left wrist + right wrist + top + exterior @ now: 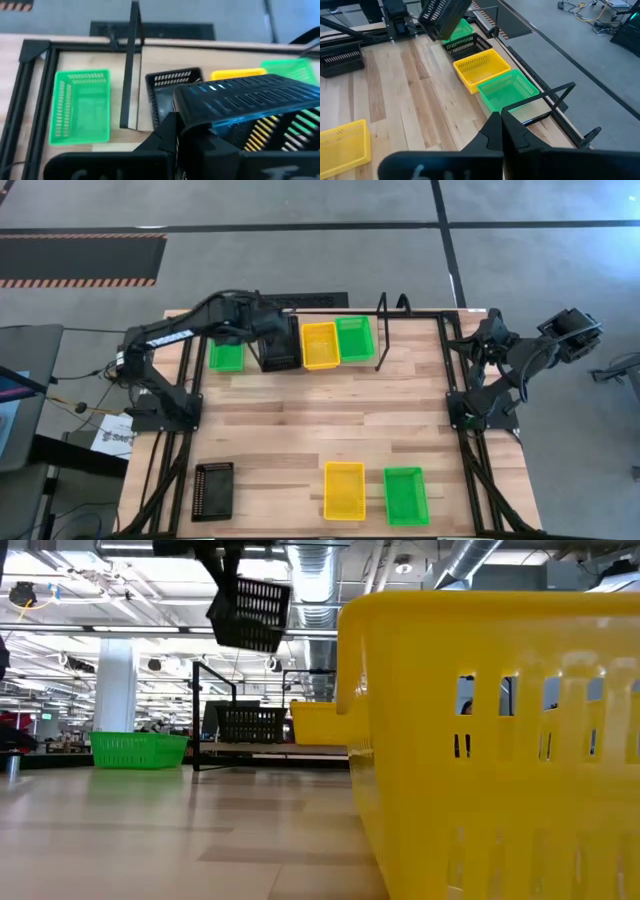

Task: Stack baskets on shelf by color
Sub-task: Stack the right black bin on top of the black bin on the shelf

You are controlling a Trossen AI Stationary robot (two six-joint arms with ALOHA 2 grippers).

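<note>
Wooden bench [300, 430], far edge: black basket [250, 612] was held tilted by left gripper [283, 330] above shelved black basket [279, 358]; levelling, lowering were judged next. Right gripper [500, 120] was pinched empty, parked at right edge.

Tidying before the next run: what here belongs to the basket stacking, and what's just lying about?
Job: left tool holding black perforated plastic basket; other green, yellow, black baskets; black-framed wooden shelf.
Lying about: white printed paper, cables.

Left gripper [268, 328] raised, clamped shut, right gripper [501, 120] parked, closed
</note>
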